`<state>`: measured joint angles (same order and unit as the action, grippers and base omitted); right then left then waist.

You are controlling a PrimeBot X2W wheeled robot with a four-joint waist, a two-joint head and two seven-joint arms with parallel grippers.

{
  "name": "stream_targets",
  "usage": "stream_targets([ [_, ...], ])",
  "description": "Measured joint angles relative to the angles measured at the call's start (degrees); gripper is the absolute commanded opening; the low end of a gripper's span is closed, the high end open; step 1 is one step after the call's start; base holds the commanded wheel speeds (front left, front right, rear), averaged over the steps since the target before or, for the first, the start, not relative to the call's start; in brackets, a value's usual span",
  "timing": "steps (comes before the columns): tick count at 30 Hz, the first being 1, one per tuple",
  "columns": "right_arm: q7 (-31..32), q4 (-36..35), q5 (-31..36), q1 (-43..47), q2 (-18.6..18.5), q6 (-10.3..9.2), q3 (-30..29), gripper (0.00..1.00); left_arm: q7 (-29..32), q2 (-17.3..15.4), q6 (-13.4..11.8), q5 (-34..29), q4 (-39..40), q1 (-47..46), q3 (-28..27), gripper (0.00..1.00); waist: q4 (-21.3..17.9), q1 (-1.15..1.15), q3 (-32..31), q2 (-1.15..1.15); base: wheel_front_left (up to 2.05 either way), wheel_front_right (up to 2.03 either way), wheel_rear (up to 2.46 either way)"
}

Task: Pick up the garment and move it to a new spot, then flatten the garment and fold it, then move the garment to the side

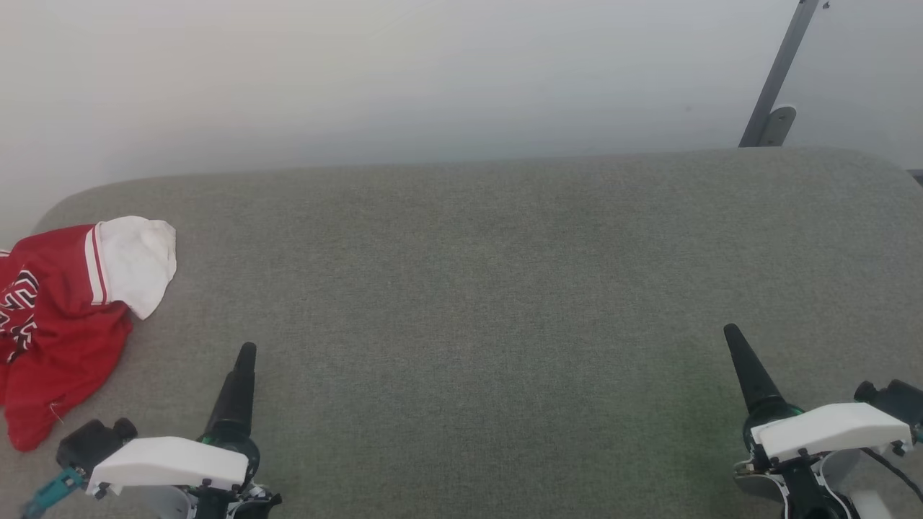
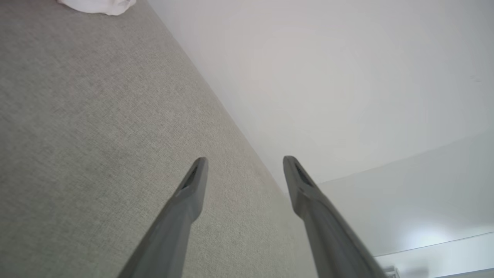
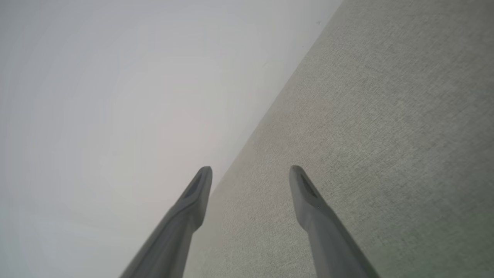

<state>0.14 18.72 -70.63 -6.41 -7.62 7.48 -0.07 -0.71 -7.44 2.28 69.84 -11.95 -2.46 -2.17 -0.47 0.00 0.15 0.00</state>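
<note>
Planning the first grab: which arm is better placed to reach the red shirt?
Likely left. The left end effector, open, hangs near the crumpled garment; the right end effector, also open, is far across the grey fabric surface.

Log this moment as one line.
garment: crumpled, far left | left pincer: open, empty | right pincer: open, empty | pickup: not begun

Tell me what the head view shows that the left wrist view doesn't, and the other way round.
Head view: the shirt with its red body and lettering, the right gripper, and a metal strut against the wall. Left wrist view: the left gripper looking along its length, jaws wide apart with nothing between them. Both: that left gripper, the shirt's white sleeve, the grey cloth surface and the pale wall.
</note>
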Motion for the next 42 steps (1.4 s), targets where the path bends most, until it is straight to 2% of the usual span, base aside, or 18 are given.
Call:
stream_targets([
  [12,-1.35,0.41,8.99,-0.89,-1.63,0.0,0.91,1.0,-2.5,-1.27,0.09,-12.44,1.3,0.96,-0.09,1.0,-0.21,0.0,-0.07,0.0,0.0,0.0,0.0],
  [42,-5.17,0.25,24.52,-1.32,-4.03,0.0,1.89,1.0,-7.66,-0.33,4.02,-33.32,3.08,2.3,-3.59,1.0,-0.59,0.0,-0.06,0.0,0.0,0.0,0.0],
])
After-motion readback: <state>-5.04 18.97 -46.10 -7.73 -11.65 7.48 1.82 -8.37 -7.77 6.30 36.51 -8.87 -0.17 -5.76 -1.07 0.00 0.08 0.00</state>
